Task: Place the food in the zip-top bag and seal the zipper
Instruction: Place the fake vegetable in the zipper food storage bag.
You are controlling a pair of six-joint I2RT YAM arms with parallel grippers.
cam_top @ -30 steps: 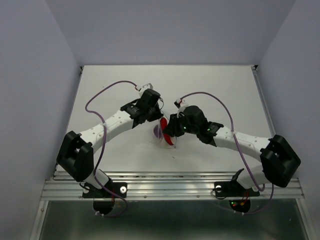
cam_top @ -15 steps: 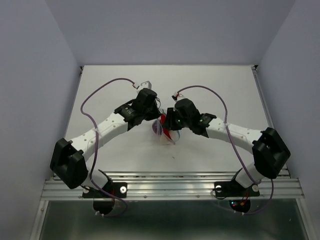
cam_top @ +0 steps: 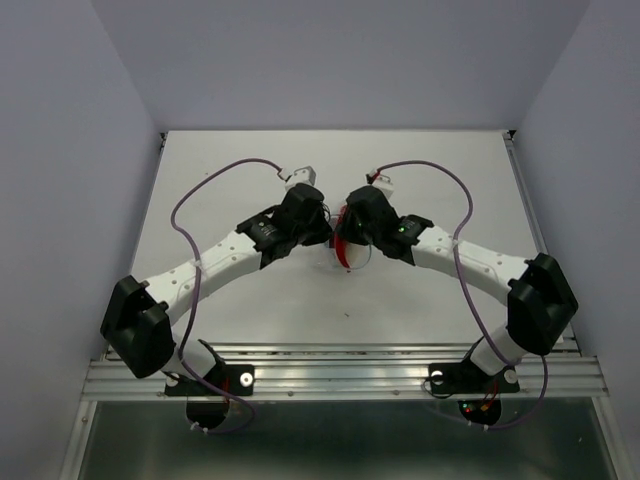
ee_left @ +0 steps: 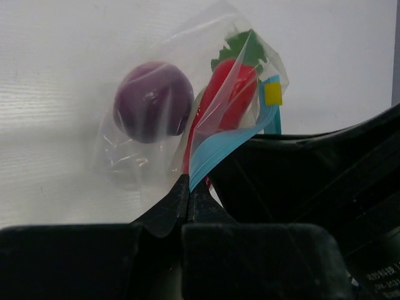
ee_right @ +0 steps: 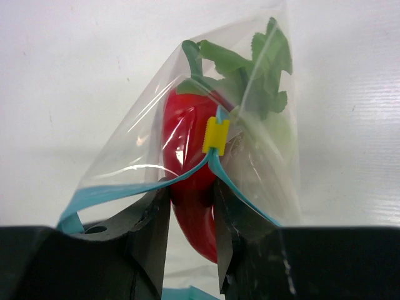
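The clear zip-top bag [ee_left: 137,134] hangs between both grippers over the white table. Through its plastic I see the purple onion [ee_left: 153,101], the red chili pepper [ee_right: 184,125] and the radish's green leaves [ee_right: 256,59]. My left gripper [ee_left: 187,184] is shut on the blue zipper [ee_left: 219,147] at one end of the mouth. The zipper's yellow slider [ee_right: 215,135] sits at the other end. The chili's lower end sticks out of the parted mouth, and my right gripper [ee_right: 190,190] is shut on it, one zipper strip [ee_right: 112,190] draped over each finger. From above, the grippers meet at the bag [cam_top: 345,255].
The white table [cam_top: 450,170] is walled at the back and both sides. A metal rail [cam_top: 340,375] runs along its near edge by the arm bases. Purple cables [cam_top: 215,180] loop off both wrists. The right gripper's black body [ee_left: 312,187] fills the left wrist view's right side.
My right gripper has carried its end of the bag away from the arm bases, over the table's middle. The onion, visible from above before, is now hidden under the grippers there.
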